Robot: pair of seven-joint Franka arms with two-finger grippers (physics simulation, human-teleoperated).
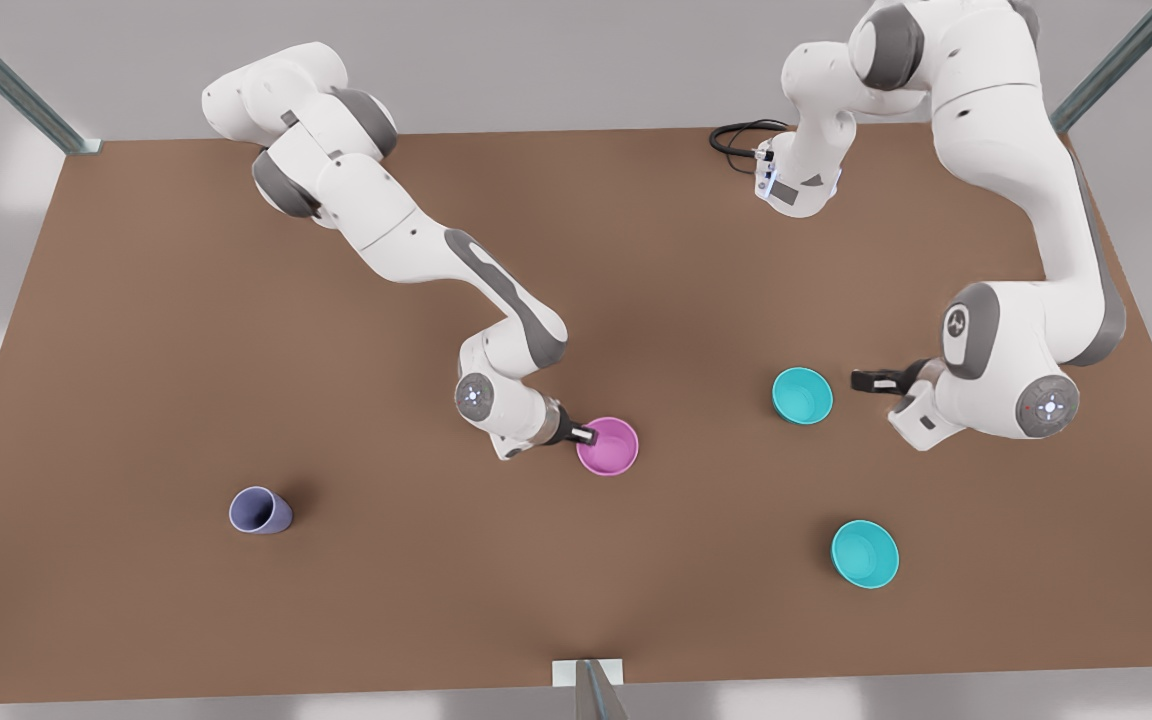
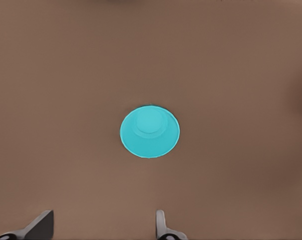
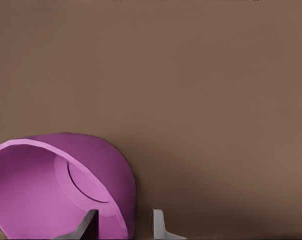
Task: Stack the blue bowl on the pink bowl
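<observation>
Starting at the front view's left, there's a little lavender-grey cup (image 1: 259,511) sitting alone on the flat, matte brown table (image 1: 136,350), well apart from everything else. It's got that smooth plastic look and it stands upright.

Moving toward the middle, the pink bowl (image 1: 608,446) is a small round magenta thing, plain and glossy-smooth, with a flat circular base you can see inside it in the right wrist view (image 3: 65,190). The right gripper (image 1: 584,435) is down at the bowl's rim on the front view's left side. In its wrist view the two fingers straddle the bowl's thin wall, one finger (image 3: 88,222) inside and the other outside, but they're not clamped on that rim as far as I can see.

Further to the right, the blue bowl (image 1: 802,395) is a turquoise bowl of the same size, sitting on the table well apart from the pink one. The left gripper (image 1: 874,380) hangs just beside it, fingers spread apart and holding nothing. Its wrist camera shows a teal bowl (image 2: 149,131) from above.

Nearer the front edge, a second teal bowl (image 1: 864,553) looks pretty much identical.
</observation>
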